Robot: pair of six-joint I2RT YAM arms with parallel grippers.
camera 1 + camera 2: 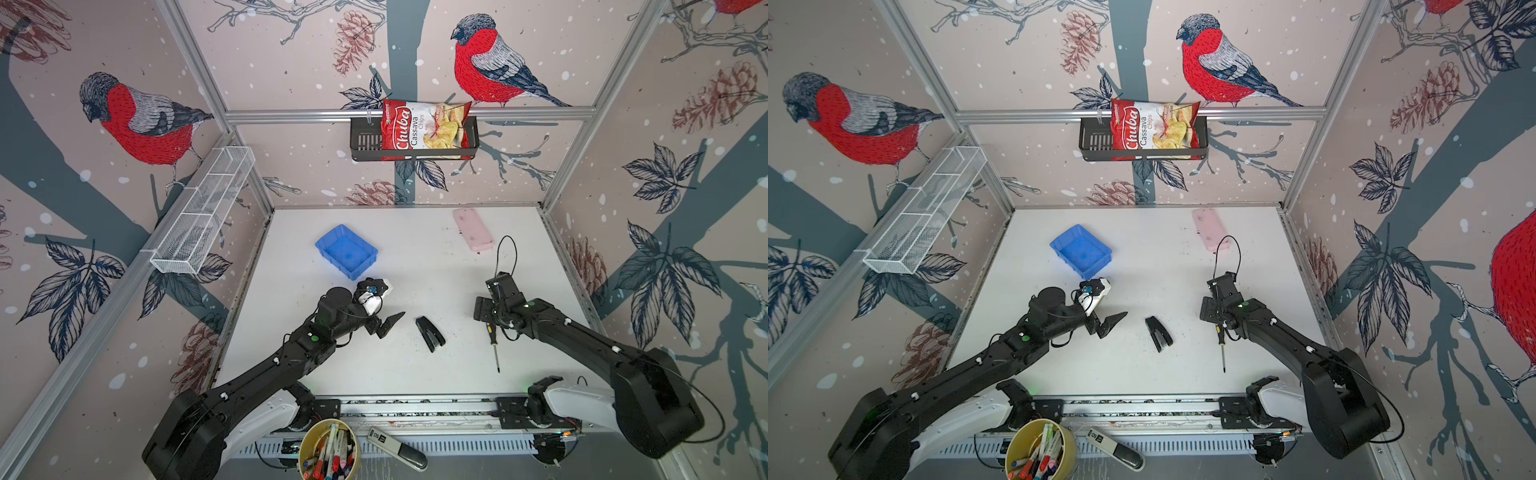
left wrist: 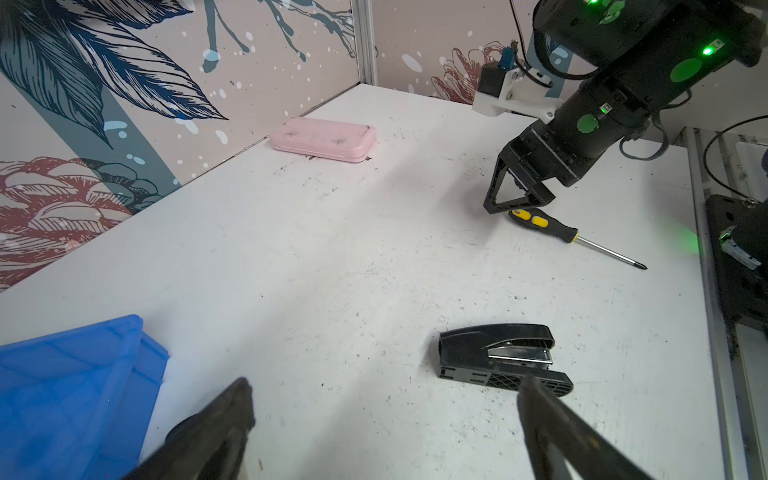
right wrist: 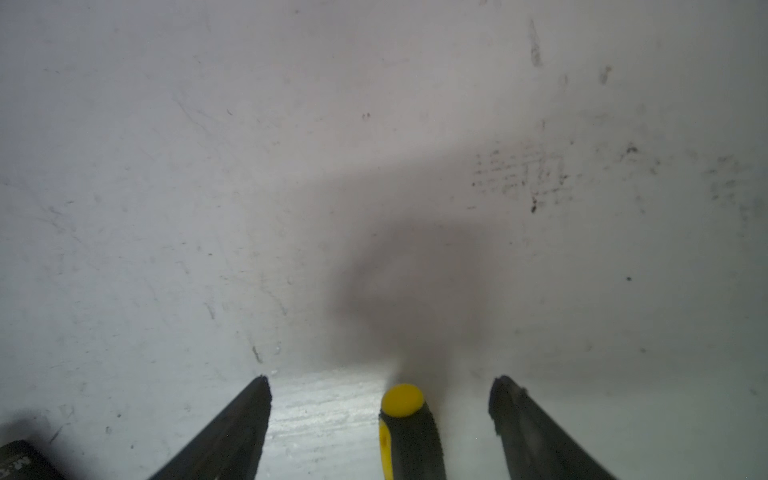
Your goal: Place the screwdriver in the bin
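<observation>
The screwdriver (image 1: 494, 347) (image 1: 1222, 345) lies flat on the white table, right of centre, its black and yellow handle (image 2: 544, 224) away from the front edge. My right gripper (image 1: 489, 322) (image 2: 515, 203) points down at the handle's end. In the right wrist view the right gripper (image 3: 381, 382) is open, with the handle (image 3: 409, 432) between its jaws and a gap on each side. The blue bin (image 1: 347, 251) (image 1: 1081, 250) (image 2: 70, 395) stands empty at the back left. My left gripper (image 1: 388, 326) (image 2: 385, 382) hovers open near it, holding nothing.
A black stapler (image 1: 430, 333) (image 2: 498, 357) lies between the two grippers. A pink case (image 1: 473, 229) rests at the back right. A white wire basket (image 1: 203, 212) hangs on the left wall, and a black rack (image 1: 365, 141) with a chips bag on the back wall.
</observation>
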